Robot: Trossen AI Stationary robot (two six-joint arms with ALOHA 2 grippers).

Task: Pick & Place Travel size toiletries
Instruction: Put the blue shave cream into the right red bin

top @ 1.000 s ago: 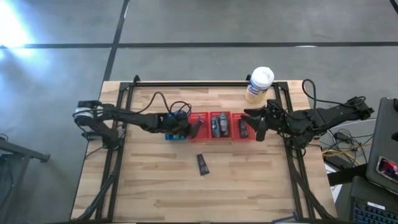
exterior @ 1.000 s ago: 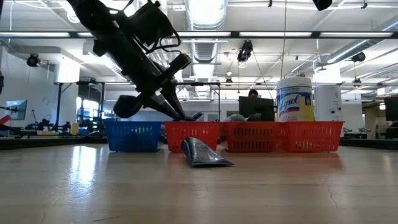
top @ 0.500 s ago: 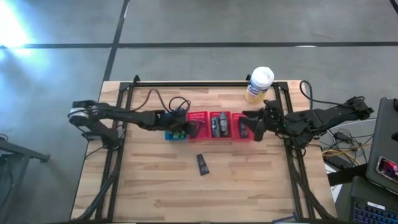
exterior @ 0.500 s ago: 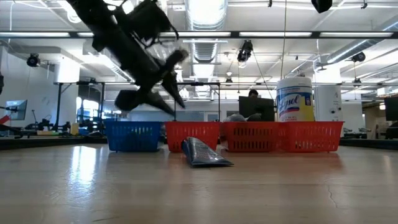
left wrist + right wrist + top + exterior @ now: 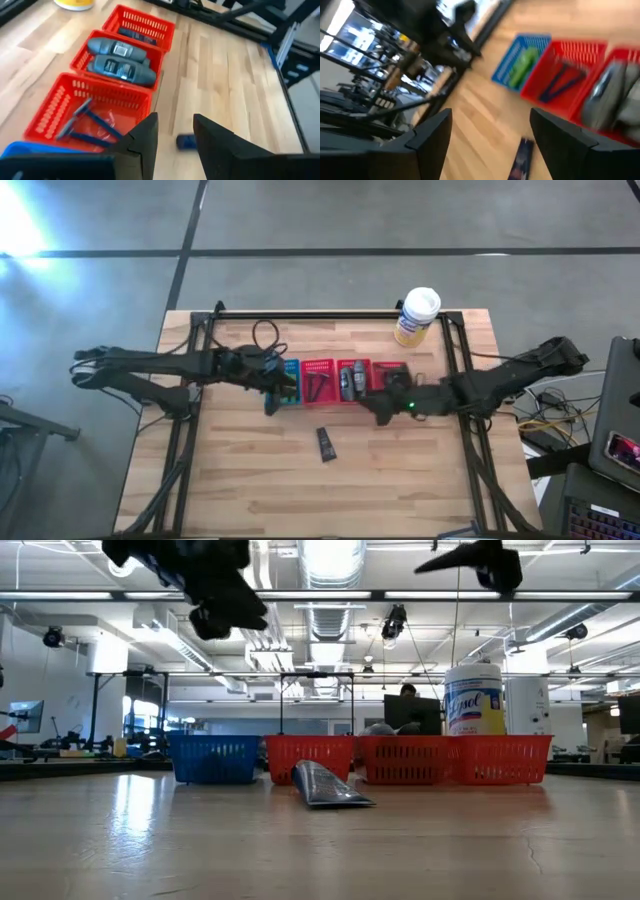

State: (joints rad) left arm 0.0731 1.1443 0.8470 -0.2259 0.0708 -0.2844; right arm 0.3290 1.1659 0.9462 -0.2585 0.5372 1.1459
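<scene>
A dark tube [image 5: 326, 443] lies flat on the wooden table, in front of the baskets; it also shows in the low view [image 5: 325, 786]. Two grey bottles [image 5: 120, 60] lie in the middle red basket, blue-handled sticks [image 5: 92, 120] in the red basket beside the blue one, and green pieces [image 5: 525, 64] in the blue basket [image 5: 288, 370]. My left gripper [image 5: 175, 135] is open and empty, high above the blue basket [image 5: 283, 385]. My right gripper [image 5: 490, 145] is wide open and empty, above the table in front of the red baskets [image 5: 380, 412], to the right of the tube.
A white-lidded yellow-and-white canister [image 5: 416, 315] stands at the far edge, right of centre. Three red baskets [image 5: 348, 378] stand in a row right of the blue one. Black rails [image 5: 190, 380] run along the table's left, right and far sides. Bare wood lies toward the near edge.
My left gripper has drawn back from the leftmost red basket toward the table's left edge and has risen high. My right gripper has gone from above the rightmost red basket toward the near edge and the left, toward the tube. The tube has stayed still.
</scene>
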